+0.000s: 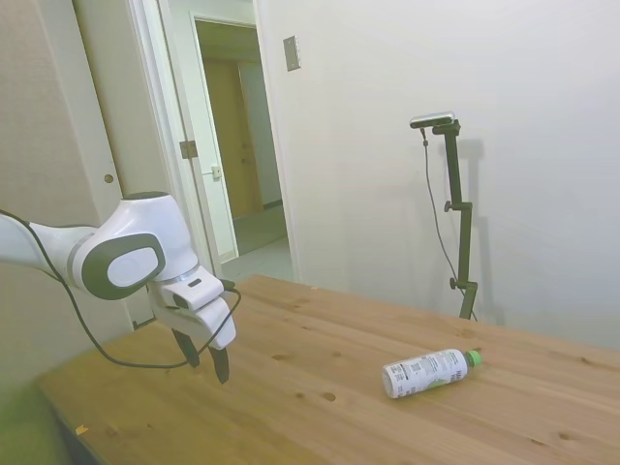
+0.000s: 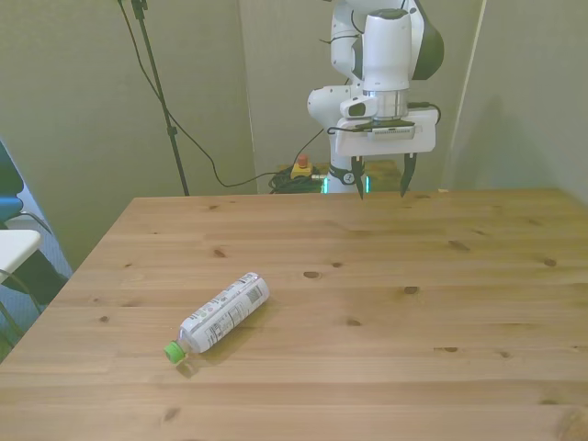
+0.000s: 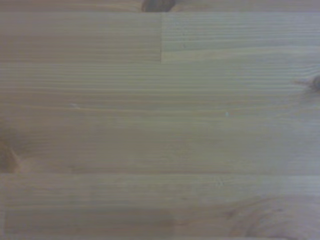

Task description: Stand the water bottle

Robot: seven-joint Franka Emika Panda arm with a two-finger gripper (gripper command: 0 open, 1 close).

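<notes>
**Bottle down, gripper not yet near it**

We see the water bottle (image 2: 225, 314) lying on its side on the table (image 2: 441, 294), its green cap (image 2: 174, 351) pointing toward the near edge in the front view, toward that view's left. Its label faces up. Lying flat like this, it can roll, and we judge that the body is the obvious place to take hold, since the cap end is narrow.

Our gripper (image 2: 380, 185) hangs above the far edge of the table, well apart from the bottle, with its fingers spread and nothing between them. The side view shows the same: the gripper (image 1: 205, 361) points down over bare wood, the bottle (image 1: 429, 373) across the table from it. The wrist view shows only wood grain, which fits that position.

We judge the task is at its start: the reach across to the bottle is not yet made, and the bottle is untouched.
</notes>
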